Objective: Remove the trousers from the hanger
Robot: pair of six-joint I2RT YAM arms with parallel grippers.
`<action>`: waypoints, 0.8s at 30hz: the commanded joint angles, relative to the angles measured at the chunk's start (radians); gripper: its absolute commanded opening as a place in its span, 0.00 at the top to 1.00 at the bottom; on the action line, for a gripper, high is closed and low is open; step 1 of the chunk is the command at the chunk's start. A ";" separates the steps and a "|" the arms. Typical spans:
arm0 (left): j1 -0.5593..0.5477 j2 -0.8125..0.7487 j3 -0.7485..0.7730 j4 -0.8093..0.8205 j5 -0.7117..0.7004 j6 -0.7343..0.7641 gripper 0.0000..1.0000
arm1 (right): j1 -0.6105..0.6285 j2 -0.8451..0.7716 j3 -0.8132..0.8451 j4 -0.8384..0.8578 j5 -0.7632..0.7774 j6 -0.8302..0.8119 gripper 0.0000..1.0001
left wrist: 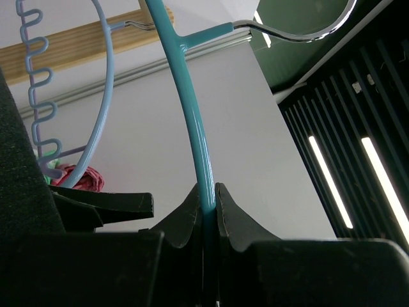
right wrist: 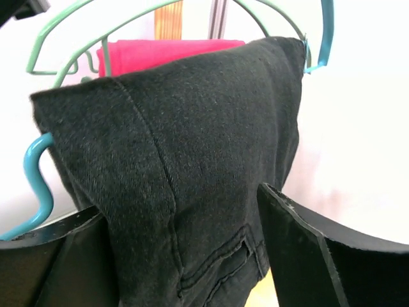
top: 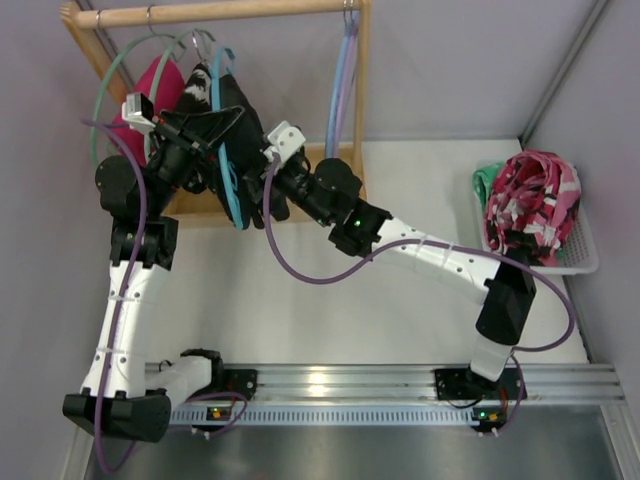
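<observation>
Matt black cloth trousers (right wrist: 192, 179); glossy plastic hanger (left wrist: 192, 121).

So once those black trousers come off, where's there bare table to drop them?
The broad white stretch of table between the wooden rack and the arms' rail, left of the basket. It's crowded up at the rack, where both end effectors, the trousers and hanger bunch together.

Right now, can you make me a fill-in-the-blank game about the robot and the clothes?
1. The left claw is shut on the teal ____.
2. The right claw has its fingers open on either side of the black ____.
3. Behind the trousers hangs a garment coloured ____.
4. The basket of clothes sits on the table's ____ side.

Missing words: hanger; trousers; pink; right
</observation>
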 commanded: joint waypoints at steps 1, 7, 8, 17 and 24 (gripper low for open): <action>-0.003 -0.049 0.047 0.152 -0.014 -0.021 1.00 | -0.018 0.021 0.100 0.037 0.052 -0.017 0.26; -0.003 -0.046 0.050 0.148 -0.015 -0.020 1.00 | -0.028 0.030 0.125 -0.007 0.041 -0.008 0.67; -0.003 -0.049 0.048 0.148 -0.017 -0.020 1.00 | -0.036 0.025 0.125 -0.014 0.041 -0.003 0.74; -0.003 -0.075 -0.021 0.073 -0.004 0.046 1.00 | -0.070 -0.067 0.145 -0.063 -0.031 0.101 1.00; -0.003 -0.119 -0.159 0.031 -0.017 0.109 1.00 | -0.065 -0.174 0.192 -0.150 -0.042 0.184 1.00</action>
